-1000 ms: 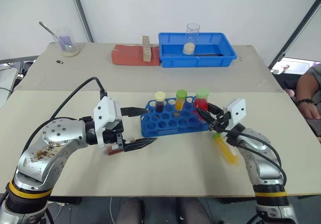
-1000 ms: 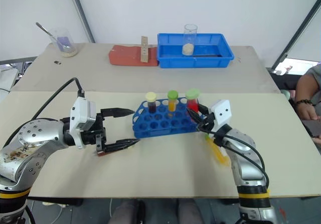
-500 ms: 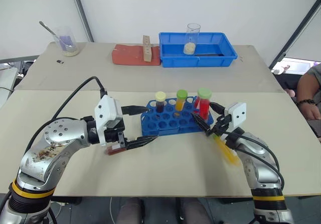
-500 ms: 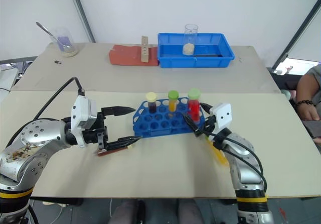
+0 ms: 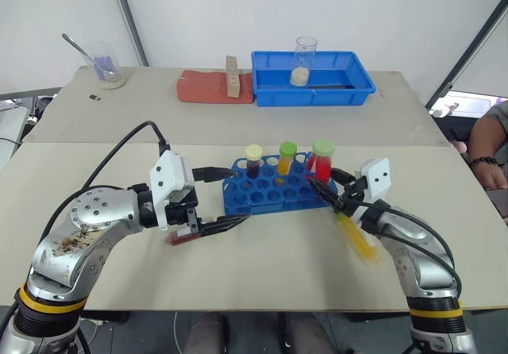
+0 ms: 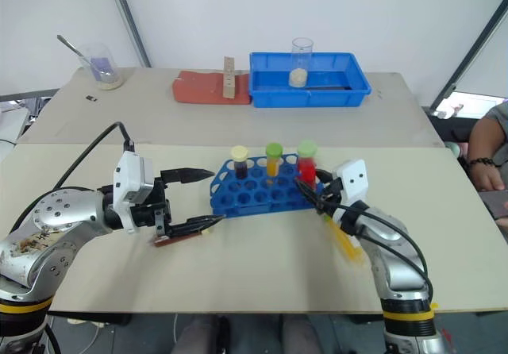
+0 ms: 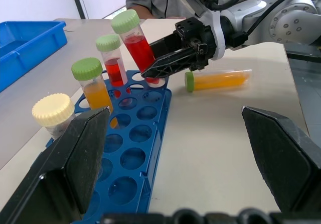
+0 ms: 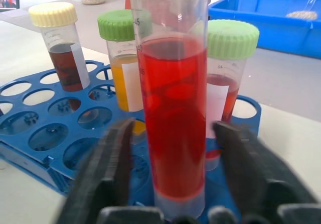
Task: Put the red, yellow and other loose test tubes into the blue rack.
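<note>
Red test tube [image 5: 320,162] leaning in an end hole of the blue rack [image 5: 266,202], with the right gripper [image 5: 321,186] at its base.
The gripper straddles the tube low down; whether it clamps or has let go cannot be told. The tube should be eased upright and seated, clear of its three capped neighbours. The left gripper [image 5: 232,199], spread wide and empty, sits at the rack's other end. A yellow-orange tube [image 5: 357,239] lies loose on the table [image 5: 262,282] beside the right wrist. The blue tray [image 5: 349,98] and beaker [image 5: 302,60] stand well behind.
</note>
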